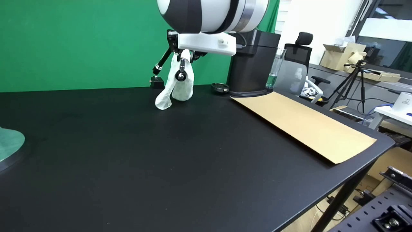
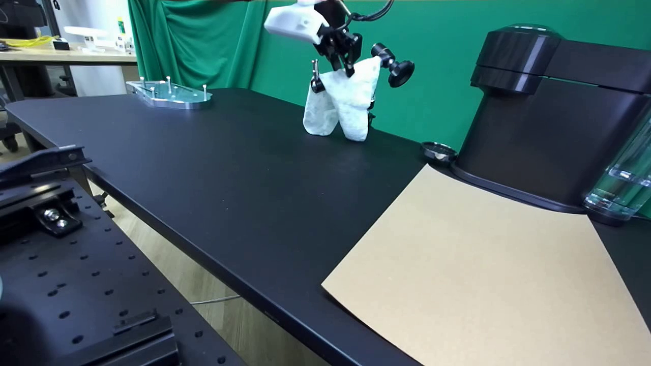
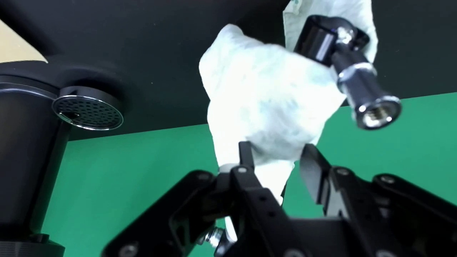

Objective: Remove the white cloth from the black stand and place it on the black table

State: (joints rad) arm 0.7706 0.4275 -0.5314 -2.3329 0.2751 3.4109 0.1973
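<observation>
The white cloth [image 1: 185, 82] hangs draped over the black stand [image 1: 163, 61] at the back of the black table [image 1: 145, 154]. In an exterior view the cloth [image 2: 351, 96] falls in two flaps, with a round-ended rod of the stand [image 2: 399, 71] sticking out beside it. My gripper [image 2: 347, 63] is at the top of the cloth. In the wrist view my gripper [image 3: 277, 151] is open, its fingertips apart, with cloth [image 3: 264, 89] showing between and beyond them. I cannot tell whether the fingers touch it. Most of the stand is hidden; a rod end [image 3: 367, 92] juts out at right.
A black coffee machine [image 2: 529, 137] with a clear water tank [image 2: 618, 188] stands near the cloth, with a small round drip tray [image 2: 438, 152] beside it. A tan cardboard sheet [image 1: 305, 125] lies in front. A metal plate with pegs [image 2: 173, 96] is at the table's far end.
</observation>
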